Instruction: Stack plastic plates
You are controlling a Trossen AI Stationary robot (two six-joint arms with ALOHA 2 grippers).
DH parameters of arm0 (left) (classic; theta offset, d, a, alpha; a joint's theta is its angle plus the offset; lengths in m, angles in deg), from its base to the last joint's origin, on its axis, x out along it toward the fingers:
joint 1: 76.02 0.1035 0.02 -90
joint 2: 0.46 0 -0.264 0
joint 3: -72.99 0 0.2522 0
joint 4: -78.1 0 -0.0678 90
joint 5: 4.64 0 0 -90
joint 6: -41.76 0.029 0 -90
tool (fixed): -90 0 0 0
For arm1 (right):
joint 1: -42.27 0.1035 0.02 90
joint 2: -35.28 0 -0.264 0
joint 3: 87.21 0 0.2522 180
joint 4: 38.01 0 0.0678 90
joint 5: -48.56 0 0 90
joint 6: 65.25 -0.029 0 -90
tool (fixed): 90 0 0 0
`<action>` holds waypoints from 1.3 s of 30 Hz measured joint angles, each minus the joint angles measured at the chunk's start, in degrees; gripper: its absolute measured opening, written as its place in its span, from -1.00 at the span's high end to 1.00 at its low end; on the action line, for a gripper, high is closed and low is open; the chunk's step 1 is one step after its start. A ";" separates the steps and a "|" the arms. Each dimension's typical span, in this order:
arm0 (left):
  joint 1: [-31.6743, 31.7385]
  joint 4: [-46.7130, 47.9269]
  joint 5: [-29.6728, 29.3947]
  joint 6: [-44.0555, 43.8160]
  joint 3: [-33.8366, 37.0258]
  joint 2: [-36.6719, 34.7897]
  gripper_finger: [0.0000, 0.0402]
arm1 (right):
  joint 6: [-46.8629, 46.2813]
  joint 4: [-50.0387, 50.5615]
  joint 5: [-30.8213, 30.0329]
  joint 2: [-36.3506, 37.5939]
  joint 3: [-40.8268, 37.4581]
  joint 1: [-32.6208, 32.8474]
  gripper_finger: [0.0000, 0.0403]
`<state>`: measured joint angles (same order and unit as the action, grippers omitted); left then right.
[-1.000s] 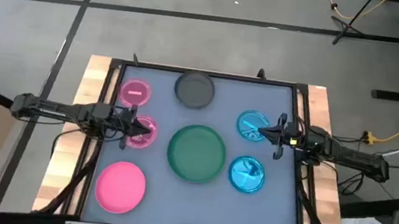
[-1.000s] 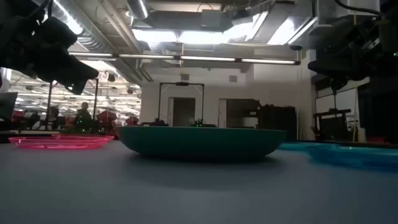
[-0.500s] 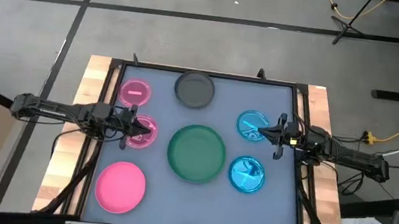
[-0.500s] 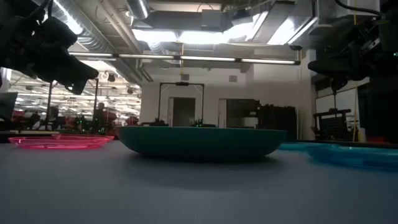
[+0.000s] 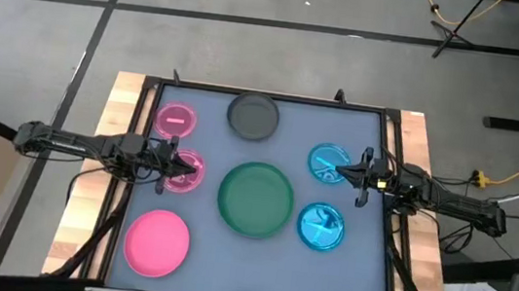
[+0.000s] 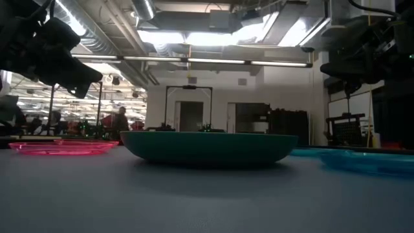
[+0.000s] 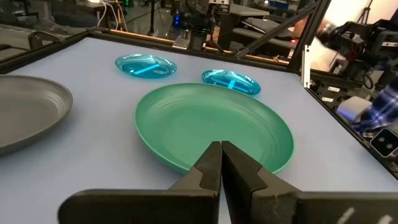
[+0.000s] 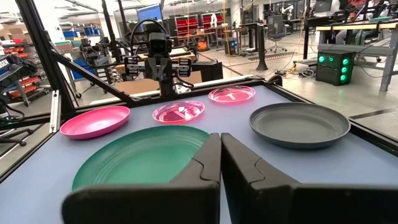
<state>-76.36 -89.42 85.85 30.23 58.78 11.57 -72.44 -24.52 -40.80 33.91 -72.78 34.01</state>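
Plates, seven, on blue-grey surface. Large dark green round plastic plate at centre; grey round plastic plate at 12 o'clock; medium opaque pink round plate at 7; two small translucent pink plates at 9 to 10; two small translucent blue plates at 3 to 4. Left claw above nearer pink plate, fingers pressed together, empty. Right claw above blue plate, likewise closed, empty.

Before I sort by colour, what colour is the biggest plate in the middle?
Dark green; the biggest plate shows best in the high view.

Two slim dark cable-trailing arms
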 joint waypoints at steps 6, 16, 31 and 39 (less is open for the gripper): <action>-0.02 -0.02 0.02 0.00 0.00 -0.01 0.98 | -0.02 0.00 0.01 0.00 -0.02 0.01 0.97; -0.01 -2.97 -5.62 2.67 0.00 0.00 0.98 | -0.02 0.00 -0.01 0.00 -0.02 0.01 0.97; 0.07 -22.84 -18.71 6.14 0.02 0.00 0.98 | -0.01 0.00 -0.01 0.01 0.00 -0.01 0.97; 0.10 -26.64 -19.18 6.14 -1.45 1.12 0.98 | -0.02 -0.05 -0.01 0.01 0.00 0.00 0.97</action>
<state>-76.26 -116.06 66.67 36.37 57.34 12.69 -72.46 -24.57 -40.81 33.92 -72.78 34.00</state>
